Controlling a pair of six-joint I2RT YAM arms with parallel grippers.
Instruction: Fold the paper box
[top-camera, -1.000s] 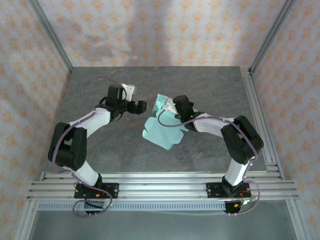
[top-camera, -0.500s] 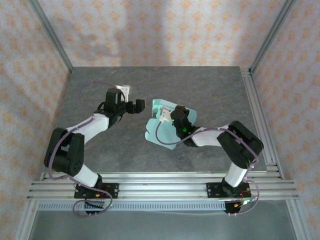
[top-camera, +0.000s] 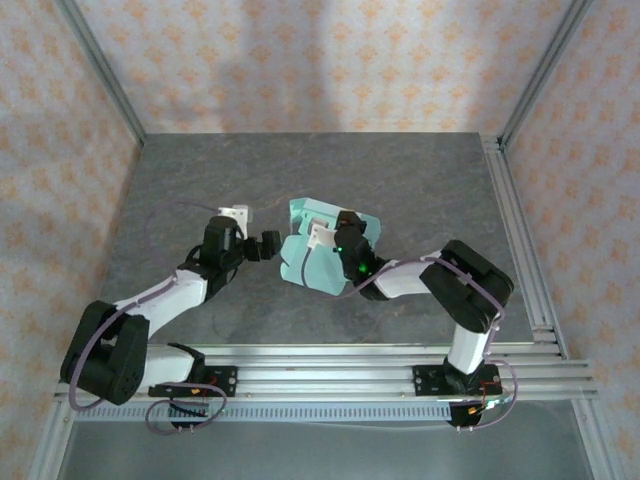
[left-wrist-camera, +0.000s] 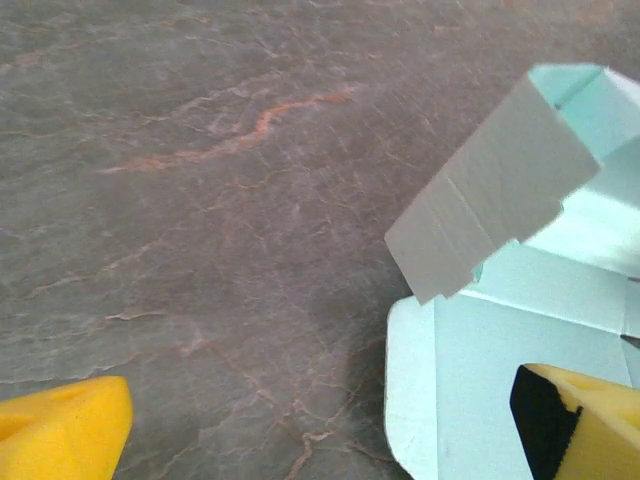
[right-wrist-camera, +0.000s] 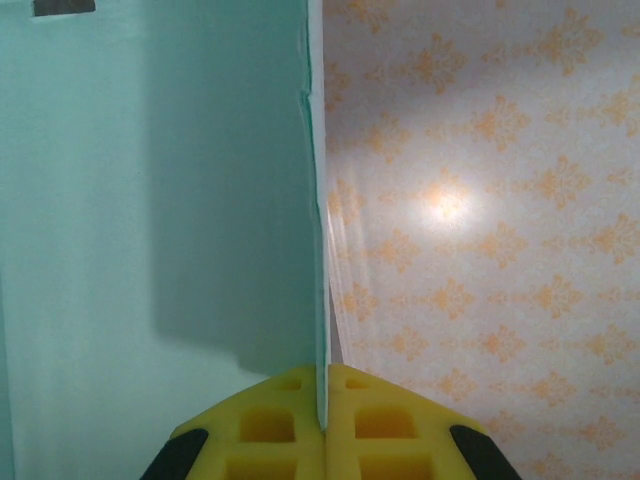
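The pale mint-green paper box (top-camera: 308, 262) sits mid-table, partly folded, with one panel raised. My right gripper (top-camera: 333, 238) is shut on the upright panel. In the right wrist view its yellow pads (right-wrist-camera: 270, 425) pinch the thin card edge of the paper box (right-wrist-camera: 150, 200). My left gripper (top-camera: 266, 247) is open at the box's left edge. In the left wrist view the paper box (left-wrist-camera: 480, 350) lies flat at the right with a folded flap (left-wrist-camera: 495, 185) standing above it. One yellow finger (left-wrist-camera: 590, 425) hangs over the sheet and the other (left-wrist-camera: 60, 425) over bare table.
The grey stone-patterned table (top-camera: 200, 180) is bounded by aluminium rails at the near edge (top-camera: 320, 375) and right side (top-camera: 520, 230). Patterned walls (top-camera: 330, 60) enclose the back and sides.
My right gripper has carried the box leftward and tipped a panel upright. My left arm has swung nearer and slightly leftward, up to the box's left edge.
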